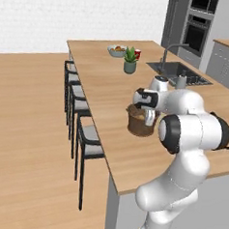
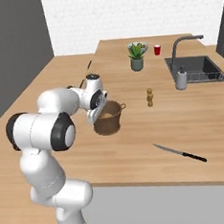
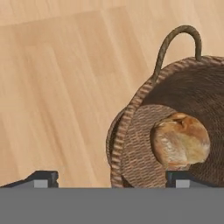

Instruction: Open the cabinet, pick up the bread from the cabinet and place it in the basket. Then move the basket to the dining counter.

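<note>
The counter [image 2: 192,131] is the long light-wood island top, with dark stools [image 1: 80,119] along its side, so the basket [image 2: 107,120] stands on the dining surface named in the task. It sits upright on the bare wood, mouth facing up, near the arm's side of the top and well apart from the sink [image 2: 196,69], the plant [image 2: 136,55], the knife [image 2: 180,153] and the small pepper mill [image 2: 150,97].

The bread [image 3: 180,141] lies inside the basket on its woven floor. By my reading the task is close to finished: bread in the basket, basket on the counter. All that seems left is for the arm to draw clear.

The tool [image 3: 111,178] hangs just over the near rim of the basket, its jaws spread wide, one tip outside the wall and one over the inside, gripping nothing.

The basket is round, so it has no real long axis; its two small handles [image 3: 177,43] mark a line across it. The bread is slightly oval, its longer side lying flat across the basket floor.
</note>
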You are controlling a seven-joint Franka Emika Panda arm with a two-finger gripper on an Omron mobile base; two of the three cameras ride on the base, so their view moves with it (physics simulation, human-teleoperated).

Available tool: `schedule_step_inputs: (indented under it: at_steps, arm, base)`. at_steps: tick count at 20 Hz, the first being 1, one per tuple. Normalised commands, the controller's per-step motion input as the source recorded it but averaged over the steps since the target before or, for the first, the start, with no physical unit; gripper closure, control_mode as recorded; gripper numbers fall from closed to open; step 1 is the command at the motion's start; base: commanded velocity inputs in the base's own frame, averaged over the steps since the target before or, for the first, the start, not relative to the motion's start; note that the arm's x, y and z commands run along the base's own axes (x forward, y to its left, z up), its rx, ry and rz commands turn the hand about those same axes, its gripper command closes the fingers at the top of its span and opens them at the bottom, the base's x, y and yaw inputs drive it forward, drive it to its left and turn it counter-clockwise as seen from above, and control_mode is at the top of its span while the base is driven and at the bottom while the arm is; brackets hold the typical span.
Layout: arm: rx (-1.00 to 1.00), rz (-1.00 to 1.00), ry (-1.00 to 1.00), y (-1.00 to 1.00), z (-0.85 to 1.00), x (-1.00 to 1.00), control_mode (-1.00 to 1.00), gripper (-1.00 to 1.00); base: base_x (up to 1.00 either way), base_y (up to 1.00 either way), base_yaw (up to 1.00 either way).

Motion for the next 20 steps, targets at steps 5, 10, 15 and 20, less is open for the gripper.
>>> schedule_step_inputs:
  at_steps: [5, 10, 15, 20]
  arm:
    - [0.00, 0.00, -0.06, 0.01, 0.81, -0.92, -1.00, -1.00]
    - [0.11, -0.18, 0.00, 0.00, 0.08, -1.00, -1.00, -1.00]
    - [0.14, -0.38, 0.00, 0.07, 0.00, -1.00, -1.00, -1.00]
    - [0.15, -0.40, -0.04, 0.10, 0.02, -1.00, -1.00, -1.00]
  base:
    - [0.00, 0.00, 0.00]
    - [0.00, 0.00, 0.00]
    - [0.00, 0.00, 0.00]
    - [0.00, 0.00, 0.00]
